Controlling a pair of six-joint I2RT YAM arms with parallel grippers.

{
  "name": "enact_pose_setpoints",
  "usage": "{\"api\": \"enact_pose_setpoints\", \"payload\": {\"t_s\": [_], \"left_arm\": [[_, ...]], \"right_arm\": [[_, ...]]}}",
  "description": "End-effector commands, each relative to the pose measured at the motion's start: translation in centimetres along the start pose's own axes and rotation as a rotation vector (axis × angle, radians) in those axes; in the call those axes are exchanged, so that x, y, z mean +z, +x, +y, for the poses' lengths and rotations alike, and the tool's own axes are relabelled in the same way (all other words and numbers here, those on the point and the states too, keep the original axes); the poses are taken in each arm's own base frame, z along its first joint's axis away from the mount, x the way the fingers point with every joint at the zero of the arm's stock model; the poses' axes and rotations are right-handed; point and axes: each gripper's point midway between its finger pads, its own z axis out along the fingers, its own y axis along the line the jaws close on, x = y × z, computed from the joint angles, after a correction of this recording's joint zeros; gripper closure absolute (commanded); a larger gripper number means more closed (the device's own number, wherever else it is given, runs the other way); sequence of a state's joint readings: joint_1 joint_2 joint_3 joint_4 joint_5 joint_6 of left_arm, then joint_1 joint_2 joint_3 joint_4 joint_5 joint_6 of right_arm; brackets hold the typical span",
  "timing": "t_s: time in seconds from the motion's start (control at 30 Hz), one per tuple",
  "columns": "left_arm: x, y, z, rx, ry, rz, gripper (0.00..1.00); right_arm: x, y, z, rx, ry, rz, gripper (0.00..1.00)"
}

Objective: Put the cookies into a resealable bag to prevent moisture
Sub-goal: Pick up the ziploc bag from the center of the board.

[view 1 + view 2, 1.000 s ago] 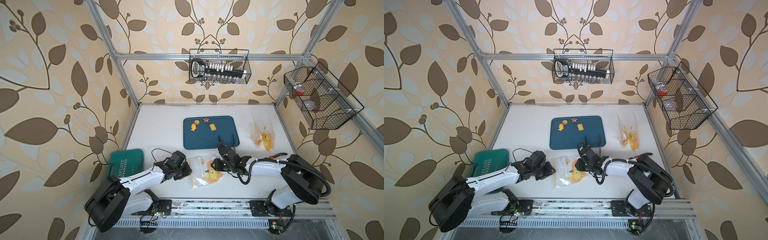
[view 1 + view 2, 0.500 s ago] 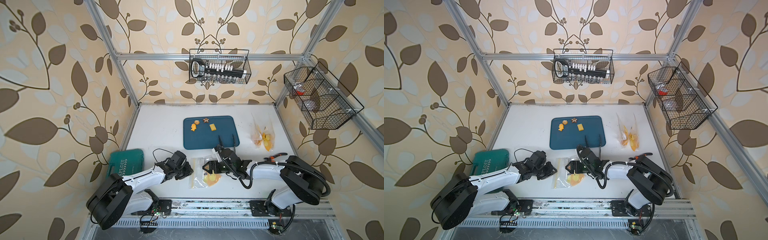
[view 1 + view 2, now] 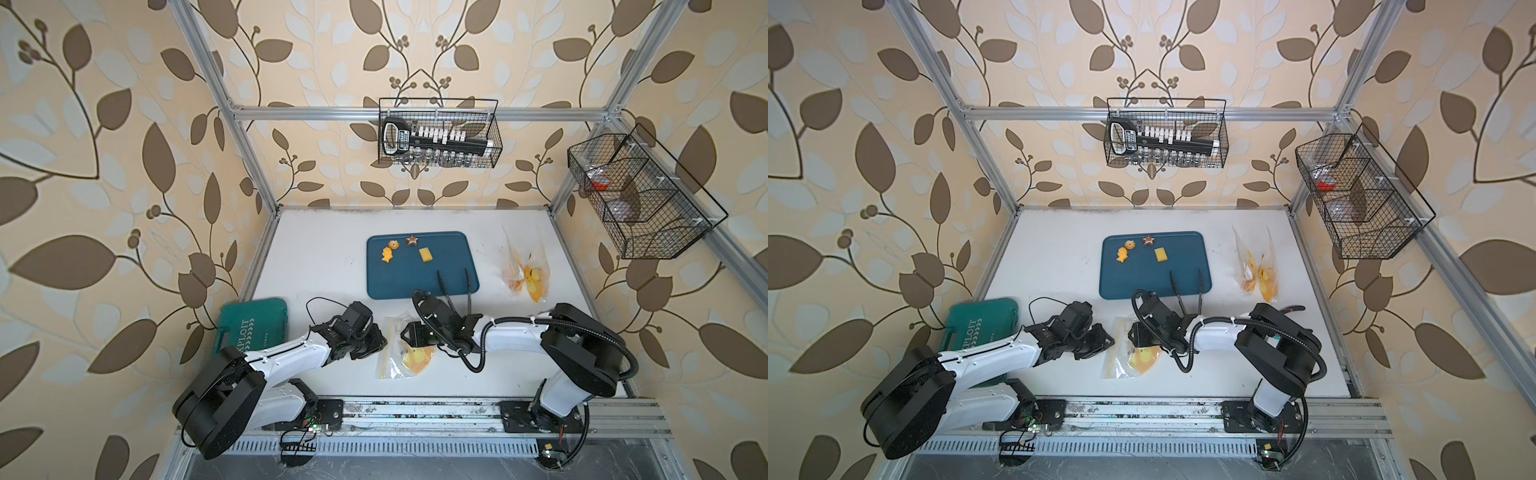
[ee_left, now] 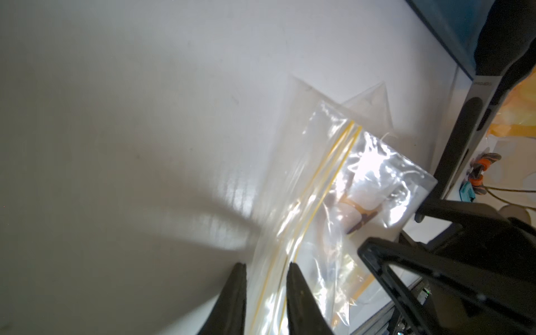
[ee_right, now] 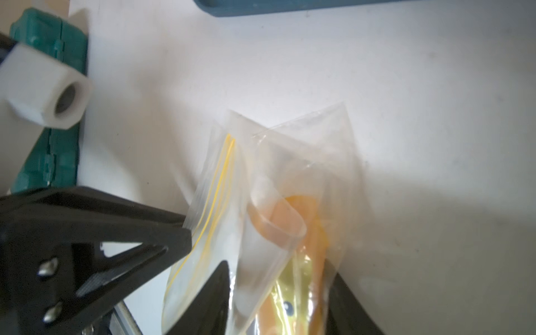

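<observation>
Nearest, just past the front rail (image 3: 415, 409): clear resealable bag (image 3: 400, 353) on the white surface (image 3: 328, 257), between the two arms. left gripper (image 4: 265, 265) is at its zip side. The fingers are a narrow gap apart with the double yellow zip line running between them; can't tell if they actually pinch. right gripper (image 5: 284, 293) is on the opposite side, fingers wider, crumpled film with orange print between them; grip also unclear. Both grippers crowd the bag, and in both top views the right one overlaps its far corner. green case (image 3: 249, 324) sits left of the left arm, at the surface edge. Further back, black tongs (image 3: 468, 286) lie across the near rim of the blue tray (image 3: 415, 278). cookies (image 3: 424, 254): four, all on the tray's far half, well apart from the bag. They are an orange fish, an orange flower, a brown star and a yellow square, none touching. Two more printed bags (image 3: 525, 274) lie far right. Wire baskets (image 3: 438, 133) hang on the walls. Only the top views show the cookies, and only the wrist views resolve the zip lines. The right wrist view catches just the tray's edge.
</observation>
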State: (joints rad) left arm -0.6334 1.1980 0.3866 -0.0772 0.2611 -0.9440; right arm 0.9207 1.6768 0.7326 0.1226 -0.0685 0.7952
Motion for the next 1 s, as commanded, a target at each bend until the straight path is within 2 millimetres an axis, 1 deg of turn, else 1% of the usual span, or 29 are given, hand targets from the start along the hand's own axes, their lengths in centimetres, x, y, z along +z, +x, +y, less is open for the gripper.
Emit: {"api": "enact_pose_setpoints", "payload": {"t_s": [0.0,0.07,0.13,0.2,0.23,0.33,0.37,0.4,0.5,0.57,0.67,0.8,0.83,0.9,0.97], "left_arm": [[-0.6,-0.6,-1.2,0.042,0.033,-0.023,0.72],[-1.0,-0.9,-1.4,0.051,0.028,-0.034,0.7],[-1.5,-1.2,-1.7,0.066,0.019,-0.046,0.65],[-2.1,-1.5,-1.5,0.077,-0.012,-0.066,0.59],[-2.4,-1.7,-1.3,0.079,-0.025,-0.075,0.57],[-3.0,-2.0,-0.8,0.075,-0.056,-0.099,0.47],[-3.2,-2.1,-0.6,0.069,-0.067,-0.104,0.45],[-3.3,-2.1,-0.4,0.063,-0.075,-0.11,0.43],[-3.5,-2.4,0.2,0.048,-0.101,-0.121,0.42],[-3.6,-2.4,0.6,0.042,-0.125,-0.121,0.42],[-3.8,-2.3,0.9,0.039,-0.146,-0.116,0.41],[-3.8,-2.0,1.5,0.029,-0.175,-0.097,0.38],[-3.7,-1.9,1.7,0.024,-0.182,-0.086,0.38],[-3.4,-1.7,1.8,0.013,-0.189,-0.063,0.38],[-3.2,-1.6,1.8,0.008,-0.184,-0.054,0.43]], "right_arm": [[0.8,3.7,-4.8,0.03,0.181,0.114,0.62],[0.8,3.5,-5.0,0.031,0.189,0.108,0.67],[0.7,3.3,-5.0,0.028,0.194,0.094,0.72],[0.5,3.1,-5.1,0.031,0.188,0.083,0.77],[0.4,3.1,-5.3,0.036,0.188,0.079,0.82],[0.3,3.1,-5.8,0.053,0.163,0.078,0.85],[0.3,3.0,-5.8,0.062,0.141,0.078,0.88],[0.2,3.0,-6.0,0.074,0.121,0.074,0.89],[0.0,2.9,-6.6,0.101,0.084,0.075,0.9],[-0.1,3.0,-6.7,0.089,0.07,0.084,0.97],[-0.2,2.9,-6.5,0.056,0.052,0.086,1.0],[-0.9,2.6,-5.9,0.035,-0.027,0.074,1.0],[-1.0,2.6,-6.1,0.038,-0.035,0.075,1.0],[-1.1,2.4,-6.5,0.048,-0.041,0.08,1.0],[-1.1,2.3,-6.8,0.059,-0.055,0.086,1.0]]}}
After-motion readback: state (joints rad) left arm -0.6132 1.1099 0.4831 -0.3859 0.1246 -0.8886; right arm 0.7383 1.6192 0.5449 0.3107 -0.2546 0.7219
